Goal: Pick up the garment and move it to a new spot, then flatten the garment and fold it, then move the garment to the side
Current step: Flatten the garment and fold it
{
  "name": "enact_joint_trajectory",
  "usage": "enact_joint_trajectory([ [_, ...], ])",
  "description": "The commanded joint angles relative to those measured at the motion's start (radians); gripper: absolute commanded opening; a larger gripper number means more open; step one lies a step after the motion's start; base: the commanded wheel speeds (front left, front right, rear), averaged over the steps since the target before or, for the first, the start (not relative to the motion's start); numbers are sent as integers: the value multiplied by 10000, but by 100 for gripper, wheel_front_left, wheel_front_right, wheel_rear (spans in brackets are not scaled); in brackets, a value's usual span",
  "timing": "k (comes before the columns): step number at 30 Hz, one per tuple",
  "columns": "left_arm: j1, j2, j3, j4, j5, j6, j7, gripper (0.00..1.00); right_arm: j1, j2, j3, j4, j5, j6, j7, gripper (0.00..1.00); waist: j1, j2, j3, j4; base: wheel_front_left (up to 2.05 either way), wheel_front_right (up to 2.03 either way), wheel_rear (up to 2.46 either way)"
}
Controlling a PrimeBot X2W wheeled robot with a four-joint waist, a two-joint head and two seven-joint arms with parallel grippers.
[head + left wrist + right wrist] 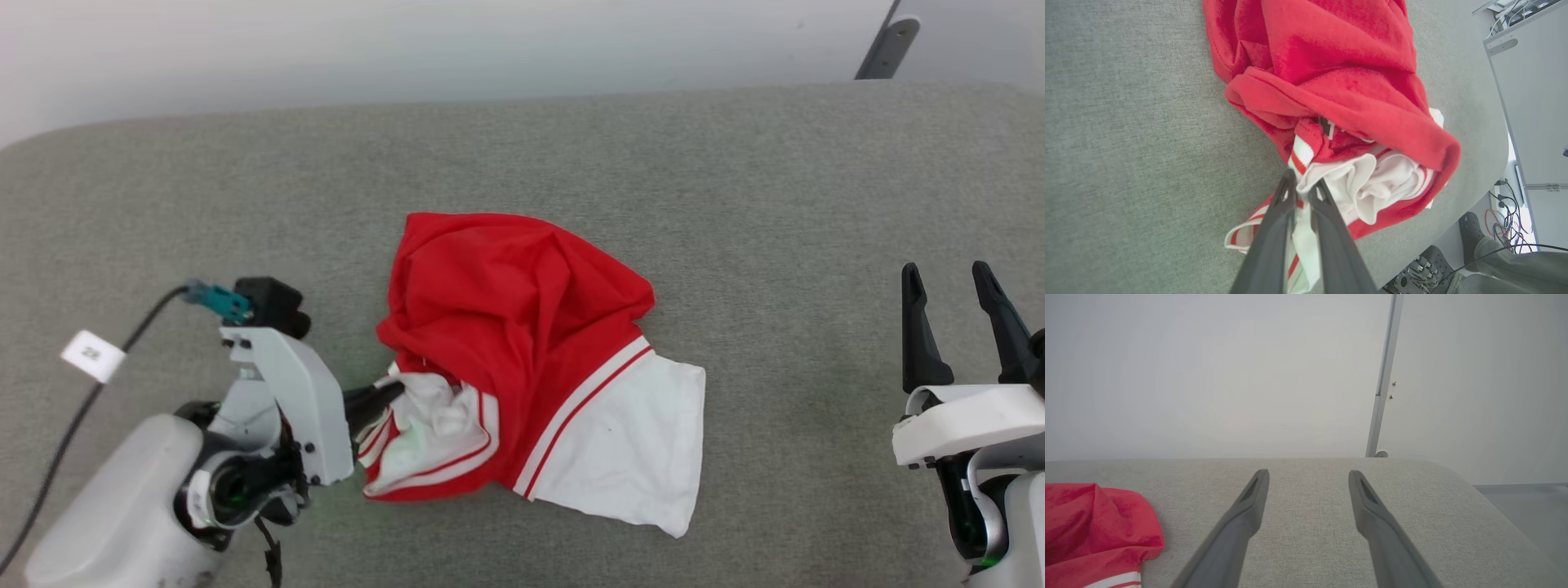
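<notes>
Fabric of the garment (522, 327) lies crumpled on the grey table (735, 163); I have my left gripper (1302, 185) pinched on its white sleeve edge, a handle for lifting; my right gripper (955, 282) rests spread, empty, well aside.

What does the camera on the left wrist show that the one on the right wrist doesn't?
The left wrist view gives the left gripper pinched shut on a white sleeve fold of the garment, plus a person's shoe and cables beyond the table edge. The right wrist view gives the right gripper open above bare grey padding, with a pale wall and a thin metal post behind. Both take in the red garment and the grey table.
</notes>
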Motion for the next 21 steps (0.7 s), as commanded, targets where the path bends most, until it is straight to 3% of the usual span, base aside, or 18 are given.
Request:
enact_joint_trajectory([
  [1,15,-51,-72,95,112,-62,-10,24,35,-28,5,-46,-60,-15,25,100,0,0,-28,100,0,0,0],
  [2,-45,-68,-170,228,207,-137,-5,45,-3,-38,26,-59,-58,-15,15,100,0,0,-39,135,0,0,0],
  [3,-137,-88,-272,344,299,-231,8,89,-59,-49,58,-81,-58,-15,11,100,0,0,-47,154,0,0,0],
  [4,-235,-131,-364,502,394,-301,20,100,-108,-64,76,-99,-59,-15,2,100,0,0,-59,172,0,0,0],
  [11,-812,-320,-919,1158,732,-678,504,100,-163,-139,178,-180,-52,-15,39,100,0,0,-238,229,0,0,0],
  [21,-1141,-360,-1395,1077,1093,-926,804,100,4,-166,246,-275,-18,-15,91,100,0,0,-295,135,0,0,0],
])
